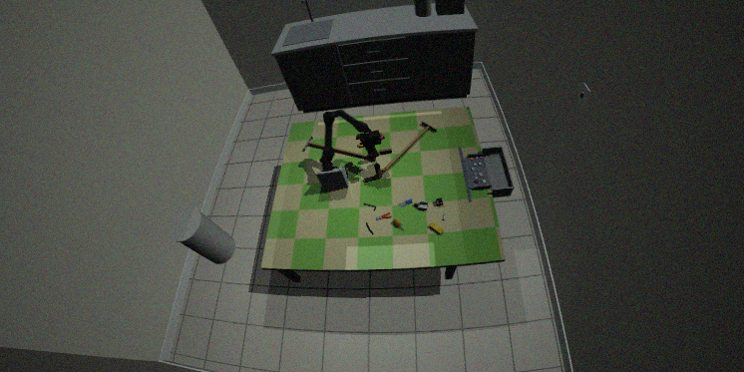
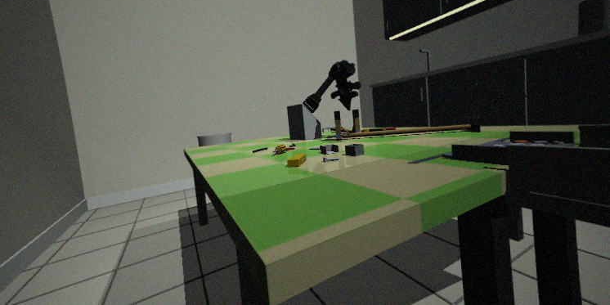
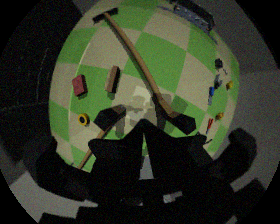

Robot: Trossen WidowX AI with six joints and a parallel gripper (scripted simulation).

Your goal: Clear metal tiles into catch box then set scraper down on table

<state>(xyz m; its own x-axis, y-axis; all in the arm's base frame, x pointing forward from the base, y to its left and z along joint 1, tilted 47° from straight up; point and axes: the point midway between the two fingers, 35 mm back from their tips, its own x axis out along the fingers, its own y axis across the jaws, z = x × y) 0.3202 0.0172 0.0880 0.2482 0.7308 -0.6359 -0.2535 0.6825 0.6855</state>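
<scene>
In the top view, the pincer (image 1: 370,150) (image 2: 349,107) (image 3: 143,121) hangs over the desk (image 1: 312,220) (image 2: 307,217) (image 3: 163,42), clenched with nothing in its grasp. A dark-headed long tool (image 1: 408,149) (image 2: 414,130) (image 3: 136,59) has its head at 2 o'clock from it; a grey-headed long tool (image 1: 338,150) (image 3: 94,150) has its head at 9 o'clock. Which of the two is the scraper I cannot tell; both lie on the desk, ungrasped. The bench plate (image 1: 468,174) (image 2: 463,153) sits between 3 and 4 o'clock, small tiles (image 1: 480,174) (image 2: 529,141) scattered over it, with the catch box (image 1: 509,174) (image 2: 558,170) just beyond. Small hand tools lie around 5 o'clock.

In the exterior view, the pincer points down above two upright grips with black tops, near 6 o'clock and apart from both. A yellow block (image 1: 436,228) (image 2: 296,160) lies between 7 and 8 o'clock; the plate and box are towards 4 o'clock, tiles showing pale on the plate.

In the wrist view, the pincer's tips meet. The dark head is at 11 o'clock, a wooden block (image 3: 112,79) nearer on that side, a red block (image 3: 79,85) at 10 and a yellow ring (image 3: 83,119) at 9.
</scene>
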